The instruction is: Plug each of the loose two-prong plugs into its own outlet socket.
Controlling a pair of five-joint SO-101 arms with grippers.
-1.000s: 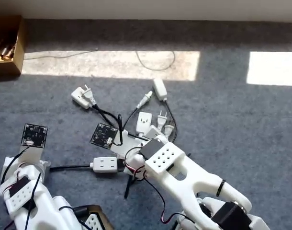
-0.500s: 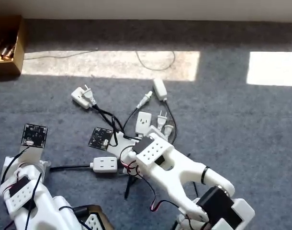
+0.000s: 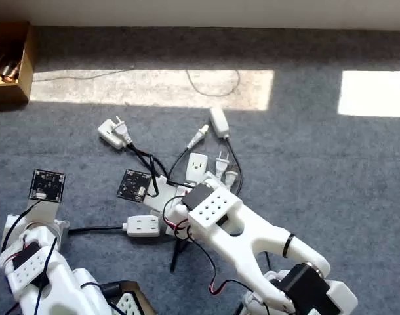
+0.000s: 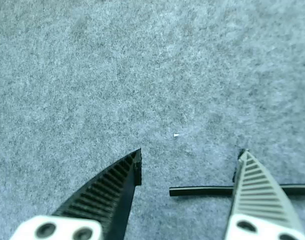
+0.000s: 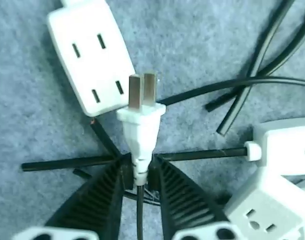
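**Right gripper.** We see the right gripper [image 5: 141, 170] clenched on the cord end of a white two-prong plug [image 5: 141, 125]. Its ribbed black fingers [image 5: 112, 192] press on either side of the plug's neck. The two prongs point away from the gripper and end just beside the edge of a white outlet block [image 5: 87, 55], whose slotted face is turned up. We cannot tell whether the prongs touch the block. Several black cords [image 5: 212, 90] cross the grey carpet [image 5: 202, 35] around the plug, and a white socket cube [image 5: 257, 205] lies close beside one finger.

**High view.** We locate the right arm [image 3: 213, 209] at lower centre, reaching over the tangle of cords. The outlet block [image 3: 142, 226] lies just left of the arm, with its black cord running off to the left. Above the arm a white wall-style socket [image 3: 197, 165] lies face up. A second loose plug [image 3: 221, 161] lies just to its right, prongs pointing toward the top of the frame. A white pronged adapter [image 3: 113, 133] sits at the upper left of the tangle, and a small white charger [image 3: 219, 121] lies at its top. A wooden box [image 3: 13, 62] occupies the upper left corner.

**Left gripper.** We find the left gripper [image 4: 190, 152] released, its jaws spread wide above bare carpet. A thin black cord [image 4: 202, 190] lies across the gap between them. The left arm [image 3: 29, 262] stands at the lower left of the high view, well apart from the plugs.
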